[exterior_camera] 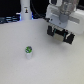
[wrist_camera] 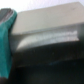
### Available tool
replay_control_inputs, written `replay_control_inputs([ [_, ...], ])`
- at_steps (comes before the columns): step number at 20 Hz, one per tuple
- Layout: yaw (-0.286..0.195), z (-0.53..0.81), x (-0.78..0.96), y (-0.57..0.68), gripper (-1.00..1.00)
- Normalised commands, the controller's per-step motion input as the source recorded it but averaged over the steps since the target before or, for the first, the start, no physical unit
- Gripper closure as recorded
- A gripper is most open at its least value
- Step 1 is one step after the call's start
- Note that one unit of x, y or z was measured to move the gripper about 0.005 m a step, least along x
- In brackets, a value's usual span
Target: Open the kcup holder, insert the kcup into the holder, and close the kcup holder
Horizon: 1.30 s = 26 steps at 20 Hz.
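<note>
1. One kcup (exterior_camera: 29, 51) shows in the exterior view: a small white cylinder with a green top, standing upright on the worktop (exterior_camera: 50, 67).
2. It stands alone at about 7 o'clock from the middle of the exterior view, with bare white surface all round it, touching nothing.
3. One gripper shows at about 2 o'clock in the exterior view: a dark, boxy shape below the arm's pale housing.
4. One robot arm reaches down from the upper edge at about 1 o'clock, its pale end effector (exterior_camera: 62, 22) over the worktop. Whether it touches anything there cannot be told.
5. How far the end effector is open, and whether it has hold of anything, cannot be told: the exterior view is blurred and the fingers show only small there.
6. One tall white post (exterior_camera: 24, 11) stands at about 11 o'clock, well apart from the kcup.
7. The wrist view is blurred: one grey rectangular plate (wrist_camera: 50, 37) on a dark body fills most of it, with one teal shape (wrist_camera: 7, 42) at the edge, which I cannot identify.
8. The kcup lies well apart from the gripper, at about 8 o'clock from it.
</note>
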Motion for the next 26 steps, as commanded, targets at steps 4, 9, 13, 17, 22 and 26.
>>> replay_control_inputs([
  [4,-0.069,0.12,0.79,-0.47,1.0],
  [9,-0.055,0.04,0.43,-0.24,-1.0],
  [13,-0.027,0.04,0.05,-0.03,-1.0],
  [17,-0.129,0.37,0.08,-0.23,-1.0],
  [22,-0.205,0.43,0.0,-0.46,-1.0],
  [26,-0.248,0.27,-0.07,-0.47,-1.0],
])
